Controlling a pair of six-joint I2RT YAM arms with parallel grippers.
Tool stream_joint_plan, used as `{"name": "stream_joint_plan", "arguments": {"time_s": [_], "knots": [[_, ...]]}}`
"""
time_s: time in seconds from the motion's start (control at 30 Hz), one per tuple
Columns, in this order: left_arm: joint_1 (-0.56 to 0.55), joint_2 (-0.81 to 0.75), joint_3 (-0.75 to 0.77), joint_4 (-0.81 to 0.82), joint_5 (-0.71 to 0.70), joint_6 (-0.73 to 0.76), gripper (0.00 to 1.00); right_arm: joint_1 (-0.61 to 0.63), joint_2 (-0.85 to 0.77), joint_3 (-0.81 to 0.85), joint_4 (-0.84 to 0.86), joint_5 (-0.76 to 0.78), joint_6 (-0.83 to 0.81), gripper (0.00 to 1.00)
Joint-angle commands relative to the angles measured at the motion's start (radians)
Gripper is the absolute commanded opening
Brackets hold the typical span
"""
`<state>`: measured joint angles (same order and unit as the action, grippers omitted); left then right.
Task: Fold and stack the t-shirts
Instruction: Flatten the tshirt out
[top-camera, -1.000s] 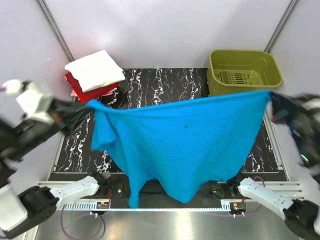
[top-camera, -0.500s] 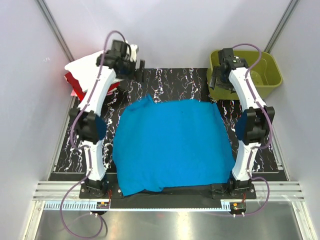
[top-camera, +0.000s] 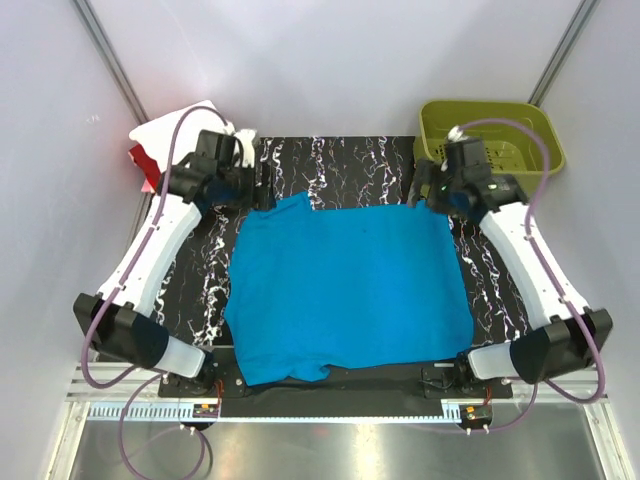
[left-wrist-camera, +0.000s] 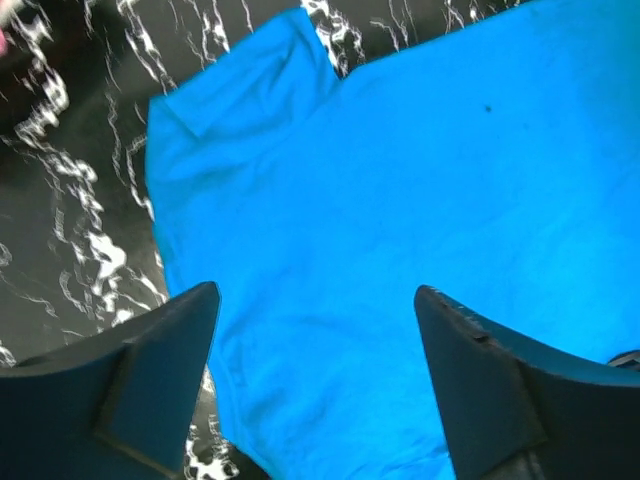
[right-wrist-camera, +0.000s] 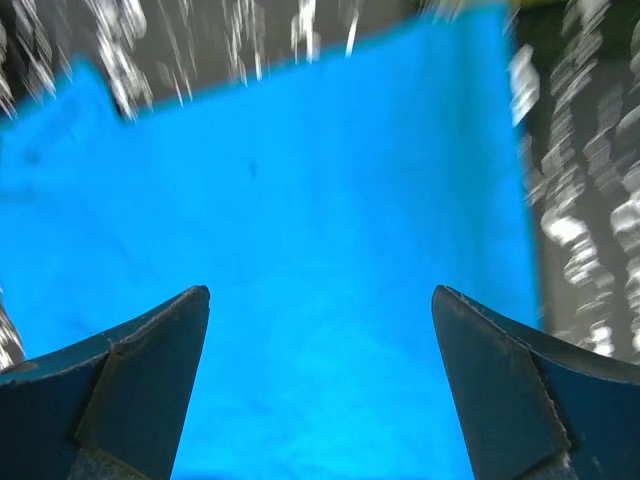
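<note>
The turquoise-blue t-shirt (top-camera: 345, 290) lies spread flat on the black marbled mat, one sleeve sticking out at its far left corner. The white t-shirt (top-camera: 178, 125) lies folded on top of the red one (top-camera: 140, 160) at the back left. My left gripper (top-camera: 262, 182) hovers open above the blue shirt's far left corner. In the left wrist view its fingers (left-wrist-camera: 315, 291) hold nothing, with the blue cloth (left-wrist-camera: 400, 180) below them. My right gripper (top-camera: 418, 190) is open over the far right corner. The right wrist view shows its fingers (right-wrist-camera: 320, 292) empty above the cloth (right-wrist-camera: 320, 180).
An olive-green plastic basket (top-camera: 490, 130) stands at the back right, just behind the right wrist. The black marbled mat (top-camera: 350, 160) shows bare beyond the shirt. Grey walls close in on both sides, and the arm bases sit at the near edge.
A second ago the blue shirt hung stretched between both shut grippers. It now lies flat on the mat. Both grippers have opened, let go and drawn back slightly from the far end.
</note>
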<state>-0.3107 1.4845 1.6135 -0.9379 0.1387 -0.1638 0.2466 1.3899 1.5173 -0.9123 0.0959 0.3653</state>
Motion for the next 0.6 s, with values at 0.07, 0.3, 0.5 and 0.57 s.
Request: {"name": "stream_joint_plan", "arguments": {"time_s": [0.07, 0.3, 0.5, 0.57], "knots": [[-0.007, 0.068, -0.19, 0.16, 0.004, -0.077, 0.74, 0.062, 0.052, -0.204, 0.144, -0.14, 0.05, 1.0], [-0.024, 0.296, -0.086, 0.189, -0.04, -0.074, 0.64, 0.2, 0.054, -0.293, 0.239, -0.127, 0.089, 1.0], [-0.024, 0.473, 0.034, 0.186, -0.076, -0.071, 0.6, 0.275, 0.049, -0.495, 0.549, -0.241, 0.19, 1.0], [-0.024, 0.516, 0.062, 0.186, -0.082, -0.068, 0.59, 0.281, 0.05, -0.575, 0.625, -0.263, 0.218, 0.99]]}}
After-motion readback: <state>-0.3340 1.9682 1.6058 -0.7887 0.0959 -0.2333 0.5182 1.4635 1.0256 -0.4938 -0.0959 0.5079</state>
